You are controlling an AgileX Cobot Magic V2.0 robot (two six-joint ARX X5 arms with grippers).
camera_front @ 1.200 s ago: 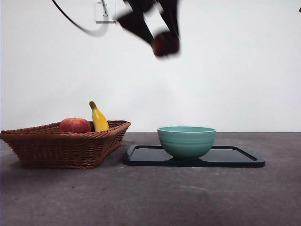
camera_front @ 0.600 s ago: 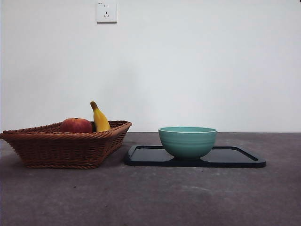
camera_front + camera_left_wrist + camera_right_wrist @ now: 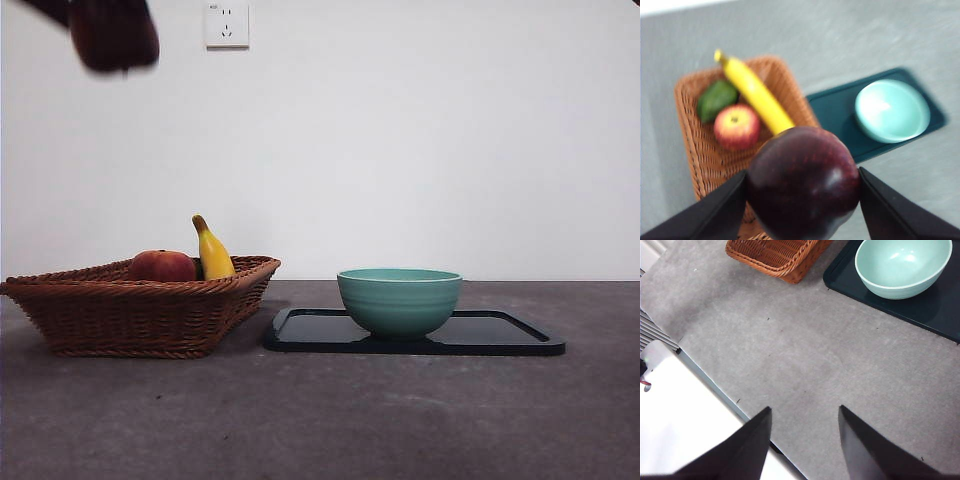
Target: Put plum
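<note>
The plum (image 3: 804, 182) is dark maroon and glossy, and my left gripper (image 3: 802, 176) is shut on it, one black jaw on each side. In the left wrist view it hangs high over the near end of the wicker basket (image 3: 690, 150). The front view shows the plum (image 3: 113, 35) as a dark blur at the top left corner, well above the basket (image 3: 140, 315). My right gripper (image 3: 805, 415) stands open over bare grey table, with nothing between its jaws.
The basket holds a banana (image 3: 757, 95), a red apple (image 3: 736, 126) and a green fruit (image 3: 716, 98). Right of it a teal bowl (image 3: 398, 300) stands on a black tray (image 3: 500, 335). The table's edge (image 3: 730, 405) runs under the right gripper.
The plum and its gripper were at the top centre of the front view, then out of view, and now show at the top left. Basket, bowl and tray have stayed put.
</note>
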